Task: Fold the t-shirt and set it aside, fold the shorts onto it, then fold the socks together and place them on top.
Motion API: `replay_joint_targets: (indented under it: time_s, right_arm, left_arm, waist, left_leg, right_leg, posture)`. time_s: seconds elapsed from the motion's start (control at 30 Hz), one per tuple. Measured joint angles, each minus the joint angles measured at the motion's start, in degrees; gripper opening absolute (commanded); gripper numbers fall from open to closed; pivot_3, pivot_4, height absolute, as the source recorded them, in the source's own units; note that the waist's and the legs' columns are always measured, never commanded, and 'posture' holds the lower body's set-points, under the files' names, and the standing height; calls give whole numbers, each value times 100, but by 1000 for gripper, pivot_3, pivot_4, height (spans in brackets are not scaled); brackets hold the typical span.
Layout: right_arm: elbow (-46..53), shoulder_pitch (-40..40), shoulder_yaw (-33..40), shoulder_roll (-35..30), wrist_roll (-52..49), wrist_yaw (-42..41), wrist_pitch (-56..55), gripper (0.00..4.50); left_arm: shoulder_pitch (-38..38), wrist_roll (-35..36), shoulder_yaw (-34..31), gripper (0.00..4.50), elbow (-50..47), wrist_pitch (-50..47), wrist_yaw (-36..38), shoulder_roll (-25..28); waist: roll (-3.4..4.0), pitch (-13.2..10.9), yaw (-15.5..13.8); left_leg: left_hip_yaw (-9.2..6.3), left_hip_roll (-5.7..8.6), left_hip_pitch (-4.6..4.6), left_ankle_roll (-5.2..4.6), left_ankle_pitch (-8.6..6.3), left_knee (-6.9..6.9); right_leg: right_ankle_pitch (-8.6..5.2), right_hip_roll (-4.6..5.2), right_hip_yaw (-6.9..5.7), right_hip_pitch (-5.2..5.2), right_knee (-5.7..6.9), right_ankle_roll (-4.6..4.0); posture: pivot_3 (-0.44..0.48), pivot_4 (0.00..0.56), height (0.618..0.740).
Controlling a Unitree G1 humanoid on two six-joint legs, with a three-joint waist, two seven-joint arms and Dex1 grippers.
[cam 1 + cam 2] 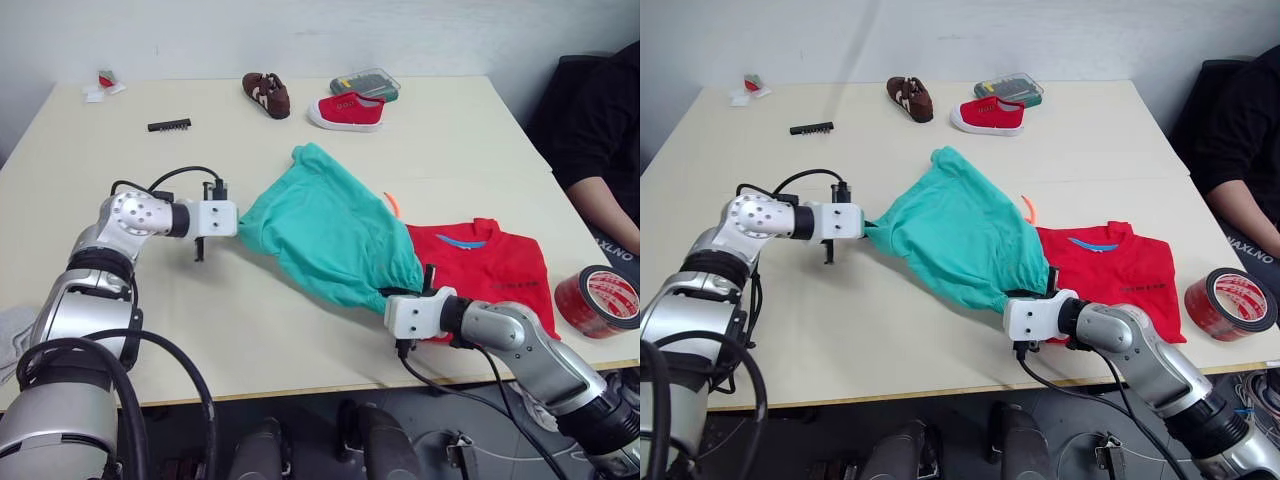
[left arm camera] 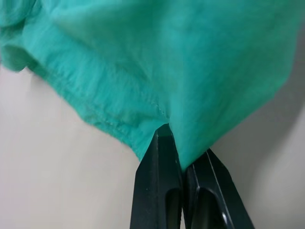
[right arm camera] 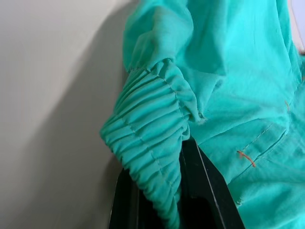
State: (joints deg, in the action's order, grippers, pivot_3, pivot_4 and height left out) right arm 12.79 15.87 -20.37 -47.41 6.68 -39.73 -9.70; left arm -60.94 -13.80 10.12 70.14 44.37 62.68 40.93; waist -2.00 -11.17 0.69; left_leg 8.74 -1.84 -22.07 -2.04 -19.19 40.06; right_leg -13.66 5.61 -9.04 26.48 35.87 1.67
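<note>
The teal shorts [image 1: 325, 230] hang stretched between my two grippers, just above the table's middle. My left gripper [image 1: 238, 222] is shut on a hem corner at their left end, and the black fingers [image 2: 159, 167] pinch the fabric. My right gripper [image 1: 402, 292] is shut on the gathered elastic waist [image 3: 152, 143] at their near right end. An orange drawstring [image 1: 392, 204] pokes out at the far side. The red t-shirt [image 1: 495, 268] lies folded flat on the table to the right, with its left part under the shorts. The socks are partly in view at the table's left edge.
At the table's far side lie a brown shoe [image 1: 266, 94], a red canvas shoe [image 1: 346, 110], a grey case [image 1: 366, 83] and a black bit strip [image 1: 169, 125]. A red tape roll [image 1: 600, 297] sits near the right front edge. A person in black [image 1: 600, 130] sits at the right.
</note>
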Motion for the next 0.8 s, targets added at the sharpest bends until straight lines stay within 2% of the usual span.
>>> replay_joint_targets:
  time_s: [0.03,0.13,0.23,0.3,0.4,0.43,0.53,0.67,0.8]
  right_arm:
    - [-55,11,41,3,-60,-76,-158,10]
    - [-347,213,57,71,-271,-437,-915,10]
    - [-717,396,37,216,-411,-769,-1517,10]
    - [-967,431,39,250,-501,-976,-1799,10]
    - [-1317,577,-7,249,-601,-1367,-2315,10]
    - [-1451,618,-10,245,-620,-1493,-2514,10]
    - [-1779,678,-49,246,-646,-1773,-2949,10]
    - [-2003,766,-66,388,-696,-1930,-3286,10]
    - [-2023,813,-63,473,-781,-1993,-3219,1256]
  left_arm:
    - [100,154,-62,0,-89,-23,228,50]
    - [898,926,-332,0,-1145,-496,1216,385]
    - [2515,1696,-606,0,-3128,-1521,1788,1003]
    - [3522,2095,-829,0,-4376,-2232,1884,1407]
    - [5590,2589,-1702,0,-6426,-3400,1786,1993]
    - [6314,2717,-2107,0,-7049,-3738,1708,2041]
    - [7601,2771,-2896,0,-8166,-4346,1440,1954]
    - [8143,2701,-3372,0,-8799,-4691,972,1727]
    - [8013,2587,-3371,966,-8742,-4897,542,1588]
  waist:
    - [0,0,2]
    - [2,0,51]
    - [7,-2,149]
    - [9,-3,140]
    - [29,-7,132]
    - [31,-9,115]
    - [41,-17,40]
    - [63,-17,-92]
    - [68,-15,-77]
  left_leg:
    - [-1,0,0,0,0,0]
    - [-2,-1,3,2,1,0]
    - [0,-13,8,10,-3,-1]
    - [-7,-22,12,18,-7,1]
    - [-7,-25,26,24,-11,-2]
    - [-6,-27,32,26,-12,-1]
    - [-27,-26,87,33,-18,-1]
    - [-37,-34,110,42,-36,-5]
    - [-37,-41,112,54,-41,-5]
  right_leg:
    - [0,2,1,0,1,0]
    - [-1,3,7,-1,2,-1]
    - [-3,17,24,-1,4,-6]
    - [-8,19,22,-4,5,-13]
    - [-14,18,29,-13,4,-15]
    - [-17,19,32,-17,3,-17]
    - [-36,16,27,-76,-16,-22]
    - [-46,15,23,-98,-19,-38]
    - [-49,15,16,-92,5,-48]
  posture:
    - [0,150,740]
    - [0,150,740]
    - [0,150,740]
    - [0,150,740]
    - [0,150,740]
    - [0,150,740]
    - [0,150,740]
    - [0,150,740]
    - [0,150,740]
